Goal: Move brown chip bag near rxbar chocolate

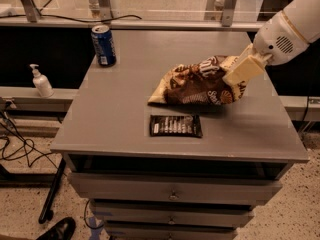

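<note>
The robot's cream-coloured gripper (234, 76) reaches in from the upper right, over the right half of a grey cabinet top (115, 114). It is closed on the right end of the brown chip bag (192, 84), with one flat finger lying across the crinkled foil. The bag stretches leftward from the grip, its pointed left corner low near the surface. A shadow beneath suggests the gripped end is raised.

The rxbar chocolate (176, 126) lies flat just in front of the bag, close to the cabinet's front edge, apart from it by a narrow strip of grey. A blue soda can (104, 45) stands upright at the back left corner, well apart from both. A white pump bottle (41, 81) sits on a lower ledge to the left.

The bag looks close enough to the bar now. A good finish would be to lower it straight down, so it does not cover or nudge the bar, and then let go.

The second finger is hidden behind the bag. The white arm (292, 26) is cut off by the right edge. Whether the bag's left corner touches the surface cannot be told.
</note>
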